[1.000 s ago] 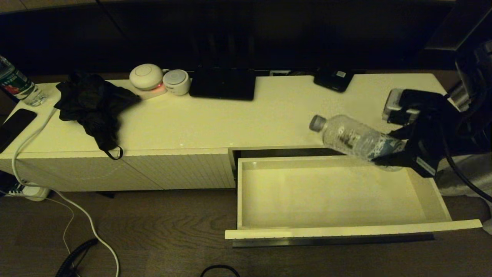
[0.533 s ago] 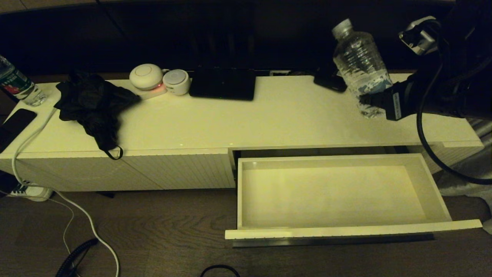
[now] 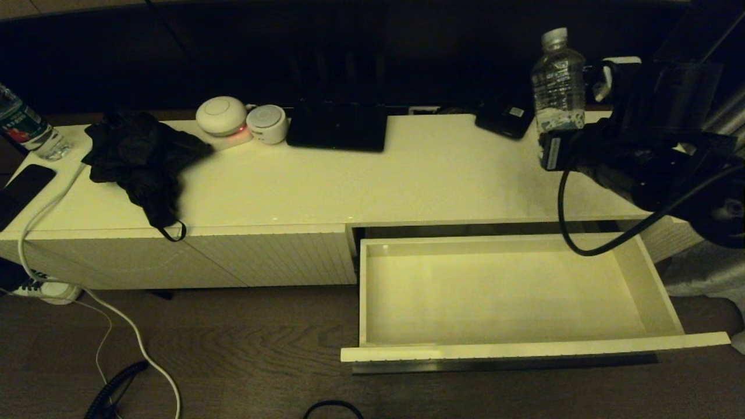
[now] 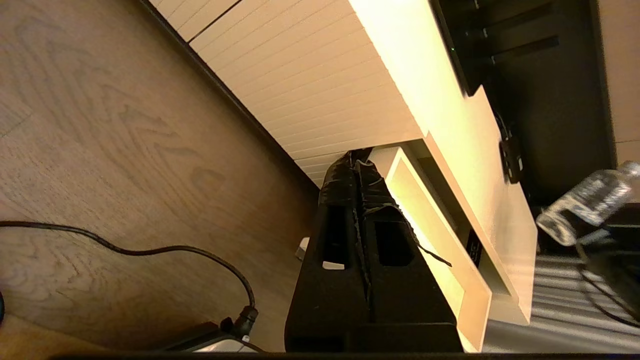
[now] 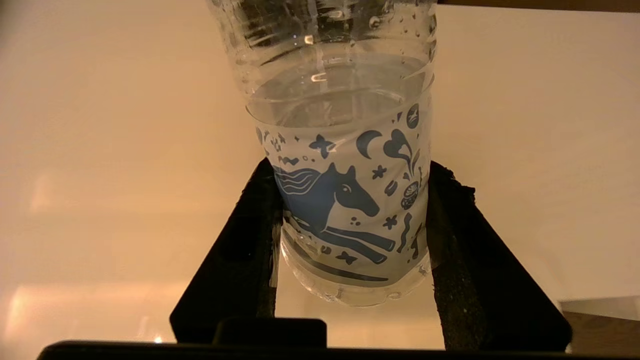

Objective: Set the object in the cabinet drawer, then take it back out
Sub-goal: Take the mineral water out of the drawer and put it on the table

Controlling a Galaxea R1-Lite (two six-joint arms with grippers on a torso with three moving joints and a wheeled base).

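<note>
The right arm reaches in from the right side at cabinet-top height, its forearm roughly level and a black cable looping beneath it. The right tool points forward, its two black fingers pressed against opposite sides of the upright bottle. The left tool is held well above the floor, fingers closed together, holding nothing.

No legible txt; water bottle label w/ blue horse, moon, heart pics only.
</note>
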